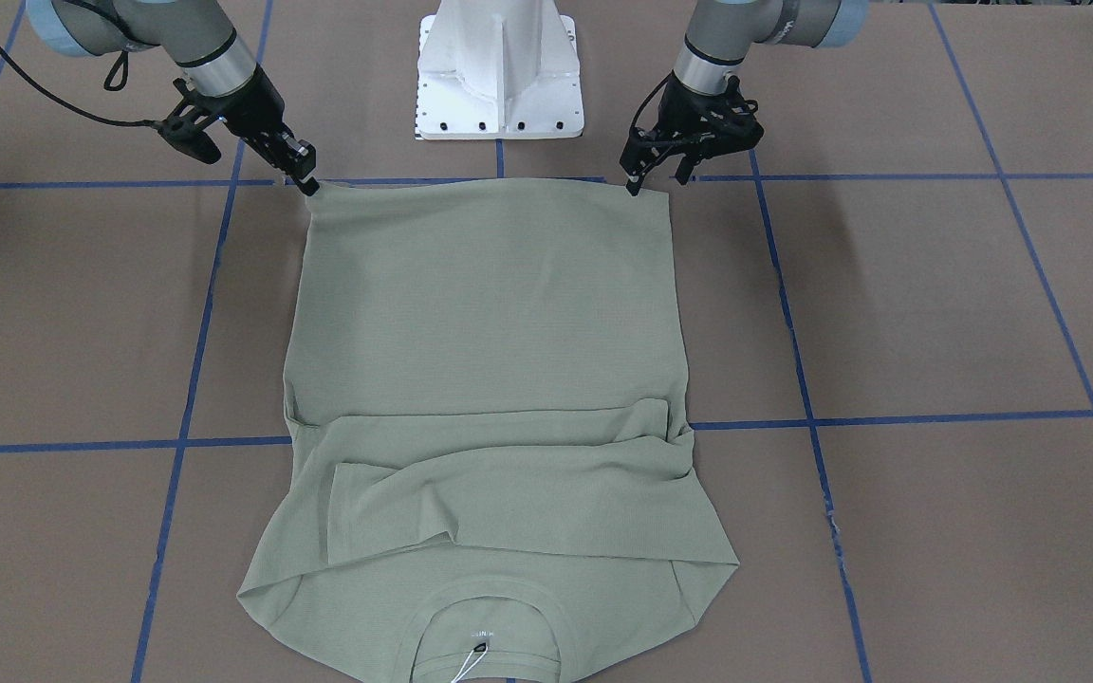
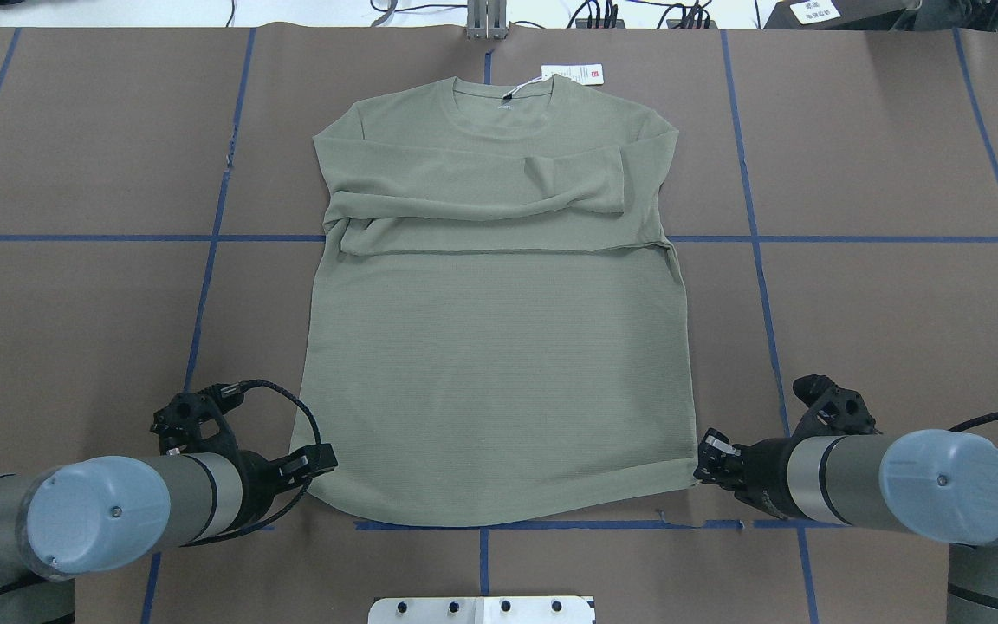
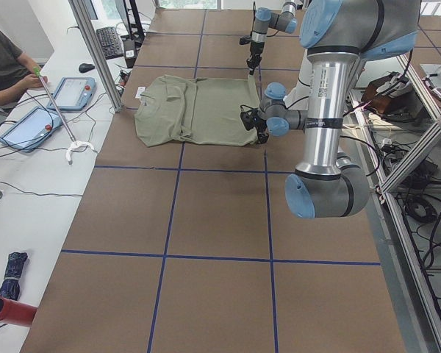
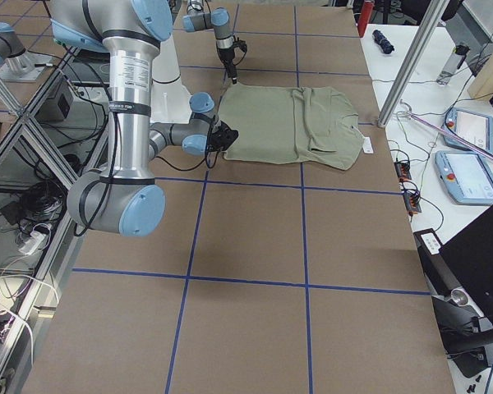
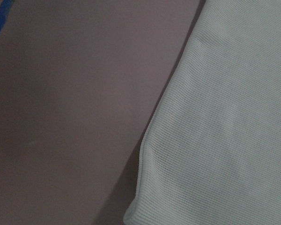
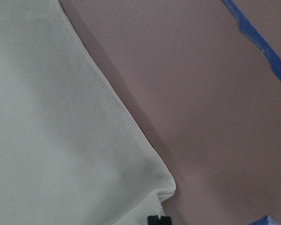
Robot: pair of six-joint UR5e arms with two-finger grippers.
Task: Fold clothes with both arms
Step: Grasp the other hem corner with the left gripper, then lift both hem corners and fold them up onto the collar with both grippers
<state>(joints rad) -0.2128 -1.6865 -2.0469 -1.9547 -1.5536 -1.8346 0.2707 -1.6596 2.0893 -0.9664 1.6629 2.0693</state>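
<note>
the shirt lies flat on the surface, collar at the far side, its near hem spanning from the left gripper at one corner to the right gripper at the other (jaw width and any grip i cannot tell).

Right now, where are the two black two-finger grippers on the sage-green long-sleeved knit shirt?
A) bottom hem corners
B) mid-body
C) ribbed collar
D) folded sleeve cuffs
A: the left gripper and the right gripper each sit at a hem corner of the sage-green knit shirt, on the robot's side, away from the collar.
</note>
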